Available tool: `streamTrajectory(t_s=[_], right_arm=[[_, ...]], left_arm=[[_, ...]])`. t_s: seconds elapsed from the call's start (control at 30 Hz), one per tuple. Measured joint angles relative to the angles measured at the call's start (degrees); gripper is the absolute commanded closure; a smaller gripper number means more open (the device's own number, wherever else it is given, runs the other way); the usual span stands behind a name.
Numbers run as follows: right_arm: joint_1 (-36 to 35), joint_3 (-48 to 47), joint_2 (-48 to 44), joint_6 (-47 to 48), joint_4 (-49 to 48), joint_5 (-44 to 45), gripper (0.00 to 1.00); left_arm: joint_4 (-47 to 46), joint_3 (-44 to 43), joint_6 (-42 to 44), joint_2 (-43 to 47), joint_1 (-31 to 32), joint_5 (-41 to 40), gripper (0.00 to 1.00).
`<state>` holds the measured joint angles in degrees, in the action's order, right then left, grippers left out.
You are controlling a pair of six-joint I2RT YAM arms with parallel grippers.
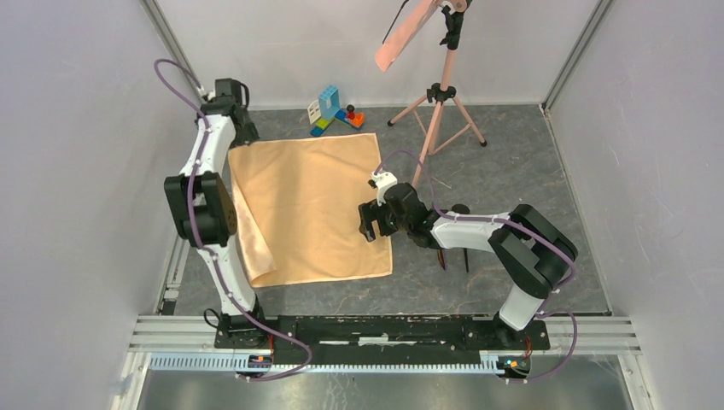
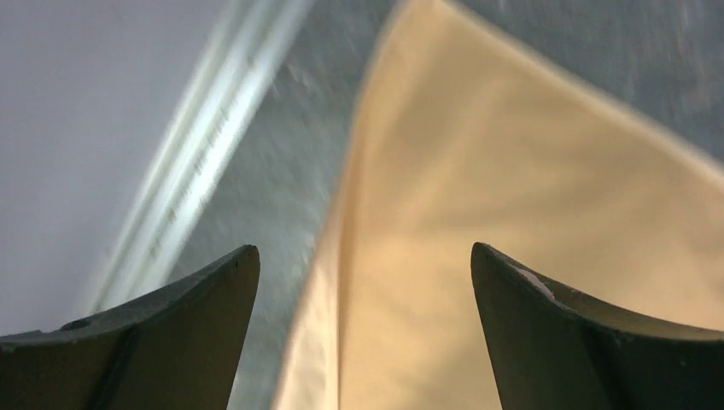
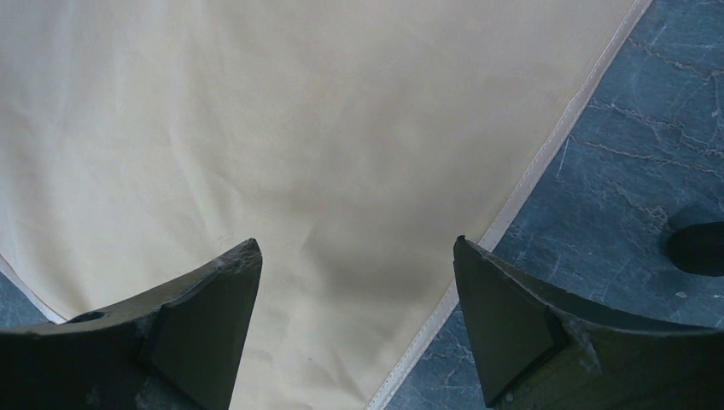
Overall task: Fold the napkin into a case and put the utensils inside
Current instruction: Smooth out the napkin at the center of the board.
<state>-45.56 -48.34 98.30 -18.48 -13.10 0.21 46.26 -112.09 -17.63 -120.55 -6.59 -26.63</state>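
the peach-tan napkin [image 3: 299, 128] fills most of the frame, lying flat and smooth with only faint creases. its stitched hem [image 3: 521, 184] runs on a diagonal from the upper right corner down to the bottom middle. beyond the hem lies the dark grey, marble-veined table [image 3: 632, 154], and a sliver of it also shows at the lower left. the right gripper [image 3: 357, 252] hangs over the napkin near that hem, its two dark fingers [image 3: 205, 316] spread wide with nothing between them. a dark rounded shape [image 3: 698, 248] sits at the right edge, cut off.
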Motion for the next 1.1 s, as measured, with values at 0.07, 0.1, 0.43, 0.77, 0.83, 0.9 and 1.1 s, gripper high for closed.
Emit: streamTrajectory(t_s=[0.07, 0.1, 0.43, 0.77, 0.83, 0.9, 1.1], right_arm=[[0.0, 0.0, -0.2, -0.4, 0.0, -0.1, 0.12], [0.0, 0.0, -0.2, -0.5, 0.0, -0.2, 0.11], [0.0, 0.2, -0.3, -1.2, -0.1, -3.6, 0.11], [0.0, 0.2, -0.2, -1.2, -0.2, -4.7, 0.11], [0.0, 0.2, -0.2, -1.2, -0.2, -4.7, 0.11], [0.0, 0.2, -0.1, -1.2, -0.2, -4.7, 0.11], [0.0, 0.2, 1.4, -1.2, 0.1, -3.8, 0.11]], left_arm=[[0.4, 8.5, -1.6, 6.4, 2.2, 3.3, 0.0], [0.7, 12.4, -2.7, 9.4, 3.2, 4.7, 0.0], [-4.0, 43.5, -13.0, 24.0, 4.5, 18.0, 0.01], [-12.5, 53.2, -17.2, 23.5, 4.4, 25.4, 0.0], [-12.7, 53.5, -17.9, 23.5, 3.9, 24.9, 0.0], [-13.0, 54.5, -18.5, 24.4, 2.4, 24.9, 0.0], [-10.9, 61.8, -20.2, 32.8, -6.3, 19.3, 0.0]])
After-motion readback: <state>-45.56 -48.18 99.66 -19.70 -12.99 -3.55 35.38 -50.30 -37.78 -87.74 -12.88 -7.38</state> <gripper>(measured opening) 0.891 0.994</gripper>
